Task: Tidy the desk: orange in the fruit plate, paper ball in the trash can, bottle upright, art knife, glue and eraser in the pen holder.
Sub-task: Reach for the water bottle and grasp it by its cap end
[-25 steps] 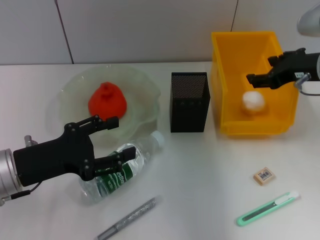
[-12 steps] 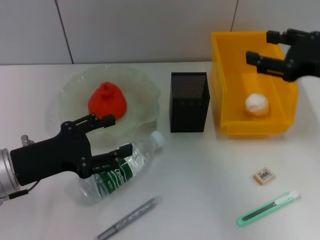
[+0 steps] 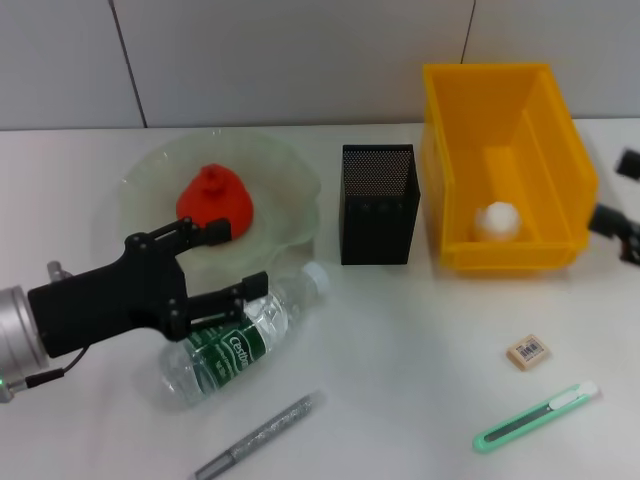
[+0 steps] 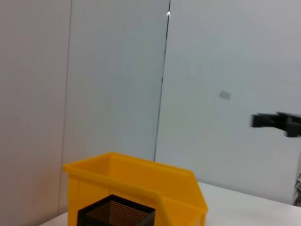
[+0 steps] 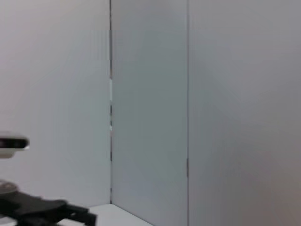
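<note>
bottle [image 3: 232, 337] lying flat — cap toward pen holder [image 3: 378, 203], left hand [image 3: 228, 265] open over it

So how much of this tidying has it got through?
Partly done: the orange sits in the fruit plate, and the paper ball lies in the yellow bin. In hand: the left pincer, open, is at the lying bottle. Left: eraser, art knife and the grey stick lie outside the pen holder. The right pincer is at the table's edge.
</note>
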{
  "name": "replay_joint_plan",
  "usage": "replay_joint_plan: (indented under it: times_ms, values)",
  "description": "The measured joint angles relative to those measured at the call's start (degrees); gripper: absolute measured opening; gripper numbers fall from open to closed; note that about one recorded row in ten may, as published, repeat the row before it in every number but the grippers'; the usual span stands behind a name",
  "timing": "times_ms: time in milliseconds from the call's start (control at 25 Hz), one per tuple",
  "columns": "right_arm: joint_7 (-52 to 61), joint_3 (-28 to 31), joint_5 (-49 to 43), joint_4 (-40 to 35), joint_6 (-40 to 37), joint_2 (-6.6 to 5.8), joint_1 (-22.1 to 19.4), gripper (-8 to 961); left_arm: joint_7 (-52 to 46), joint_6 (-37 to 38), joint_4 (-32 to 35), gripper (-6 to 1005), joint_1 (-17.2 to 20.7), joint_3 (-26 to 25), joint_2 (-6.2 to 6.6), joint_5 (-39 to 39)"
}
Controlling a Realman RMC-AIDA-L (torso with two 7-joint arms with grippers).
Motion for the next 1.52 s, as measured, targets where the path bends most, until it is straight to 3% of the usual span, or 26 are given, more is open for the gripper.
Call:
replay_joint_plan:
  times_ms: [400, 680, 920, 1160, 1520]
  values:
    - [-9.87, 10.67, -4.64, -12.08, -8.90, -1.07, -1.72, 706, -1.49, -5.92, 0.30, 802, -2.10, 1.76, -0.57, -0.01]
    - [-10.51, 10.97, -6.61, -13.21, -8.26, -0.94, -2.34, 707, -6.38, -13.74, 2.99, 801, -4.84, 10.12, -0.72, 3.97]
    - [-9.59, 10.87, -12.30, -14.63, -5.91, -0.83, -0.11, 707, -14.43, -20.02, 9.63, 800, -5.36, 16.77, -0.86, 9.47]
    - [-8.60, 10.56, -17.45, -15.73, -4.44, -0.63, 1.97, 707, -23.82, -24.78, 14.84, 799, -6.44, 20.03, -0.91, 14.97]
    - [-8.74, 10.49, -18.20, -16.22, -4.25, -0.62, 2.30, 705, -35.28, -33.17, 15.69, 797, -10.80, 25.08, -0.98, 25.38]
